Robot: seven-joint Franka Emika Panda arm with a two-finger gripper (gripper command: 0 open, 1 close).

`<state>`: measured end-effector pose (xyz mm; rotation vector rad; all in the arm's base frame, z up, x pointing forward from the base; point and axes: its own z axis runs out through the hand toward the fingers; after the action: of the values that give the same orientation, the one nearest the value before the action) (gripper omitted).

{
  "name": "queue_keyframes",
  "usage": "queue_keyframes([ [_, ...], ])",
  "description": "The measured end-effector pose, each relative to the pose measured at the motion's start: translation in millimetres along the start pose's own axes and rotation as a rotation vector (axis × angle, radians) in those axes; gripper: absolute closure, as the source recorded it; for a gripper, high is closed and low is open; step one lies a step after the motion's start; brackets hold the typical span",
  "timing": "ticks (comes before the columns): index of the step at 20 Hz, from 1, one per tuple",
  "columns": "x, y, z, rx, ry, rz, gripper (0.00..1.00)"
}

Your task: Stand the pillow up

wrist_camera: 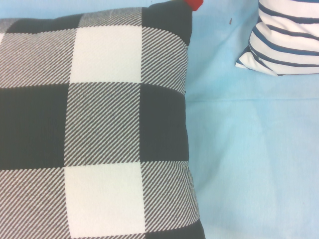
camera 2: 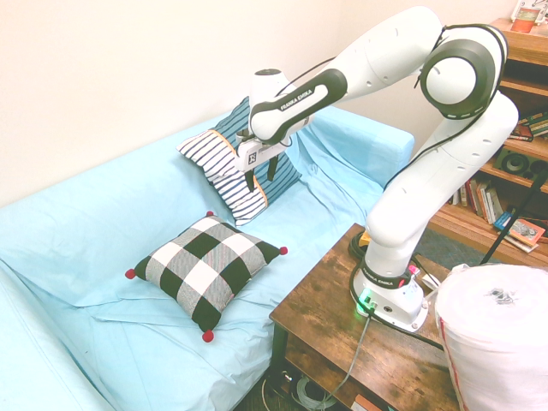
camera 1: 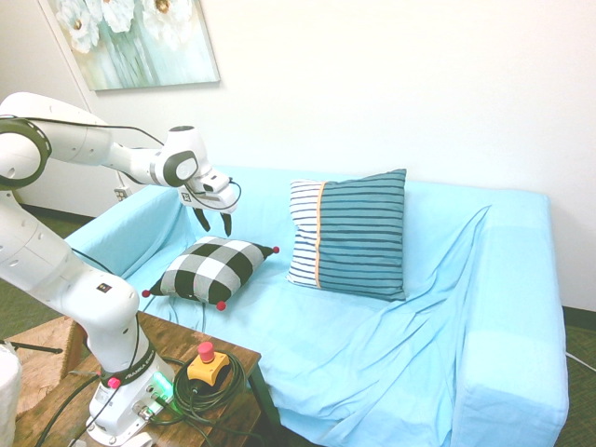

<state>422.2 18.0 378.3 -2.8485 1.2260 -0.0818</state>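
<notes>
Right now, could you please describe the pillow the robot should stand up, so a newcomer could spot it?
On the light blue sofa, look at the seat below the gripper. The pillow lies flat there: small, black-and-white checked, with red pom-pom corners, unlike the bigger striped pillow propped against the backrest.

The pillow (wrist_camera: pixel 94 129) is woven cloth, matt, with a fine diagonal twill showing in its grey checks. The sofa (camera 1: pixel 372 326) wears a thin, smooth, creased cloth cover. The desk (camera 2: pixel 360 317) is dark rough-grained wood. The arm (camera 2: pixel 411 154) is glossy plastic.
</notes>
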Motion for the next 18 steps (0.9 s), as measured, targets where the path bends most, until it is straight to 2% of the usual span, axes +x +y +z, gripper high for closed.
queue_keyframes([
  [7, -24, -21, 29, -0.025, -0.004, -0.033, 0.00],
  [18, -152, -45, 144, -0.105, -0.039, -0.129, 0.00],
])
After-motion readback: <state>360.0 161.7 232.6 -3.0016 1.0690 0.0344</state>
